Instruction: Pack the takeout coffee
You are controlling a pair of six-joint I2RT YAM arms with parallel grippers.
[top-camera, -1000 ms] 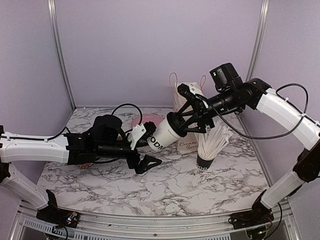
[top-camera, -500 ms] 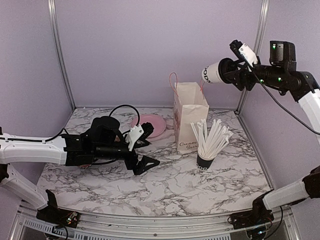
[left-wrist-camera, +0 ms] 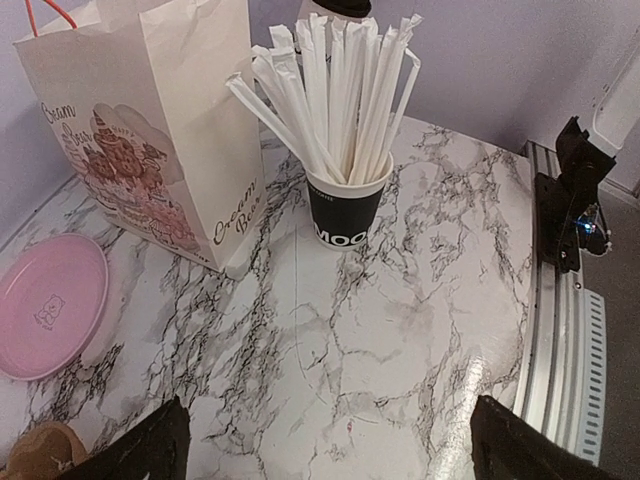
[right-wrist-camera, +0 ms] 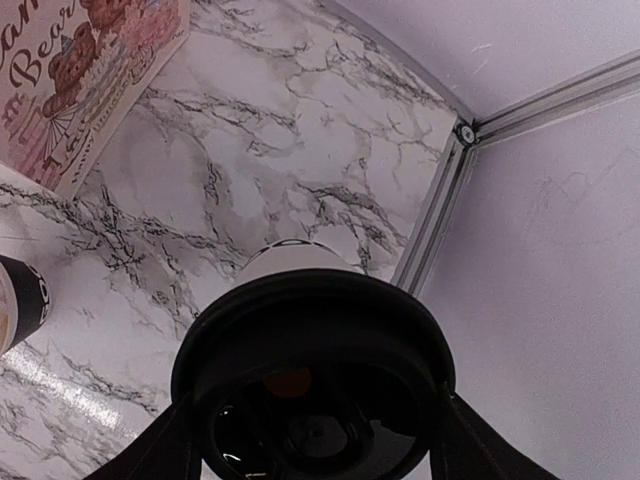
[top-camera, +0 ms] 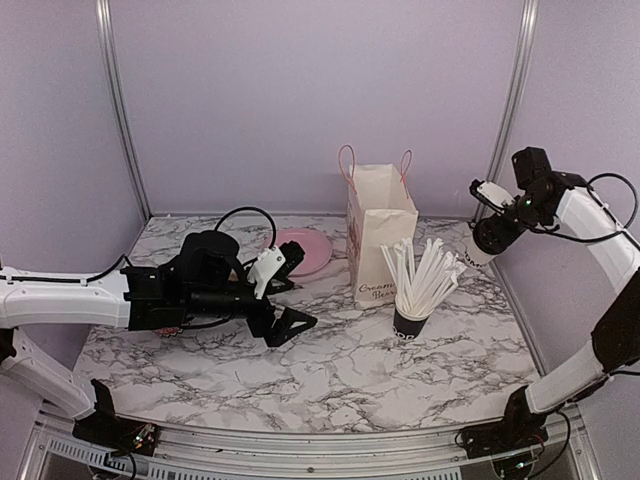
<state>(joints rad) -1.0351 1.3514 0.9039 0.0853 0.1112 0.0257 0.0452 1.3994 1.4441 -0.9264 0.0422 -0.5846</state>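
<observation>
A takeout coffee cup (top-camera: 474,250), white with a black lid (right-wrist-camera: 310,370), is held by my right gripper (top-camera: 490,232) at the back right corner of the table. It is to the right of the paper bag (top-camera: 380,230) and clearly tilted. In the right wrist view the fingers (right-wrist-camera: 165,450) press both sides of the lid rim, and the white body (right-wrist-camera: 295,258) points down at the marble. The cup hangs clear of the table. My left gripper (top-camera: 282,300) is held up in the air at centre left, wide open with nothing between its fingers (left-wrist-camera: 140,450).
A black cup full of white straws (top-camera: 415,290) stands in front of the bag's right side. A pink plate (top-camera: 302,250) lies left of the bag. The metal corner post (right-wrist-camera: 440,205) and the walls are close to the right arm. A brown object (left-wrist-camera: 40,450) sits under the left wrist.
The right arm carried the cup from the middle of the table up above the bag, then down to the back right corner. The left gripper stayed open and barely moved.
</observation>
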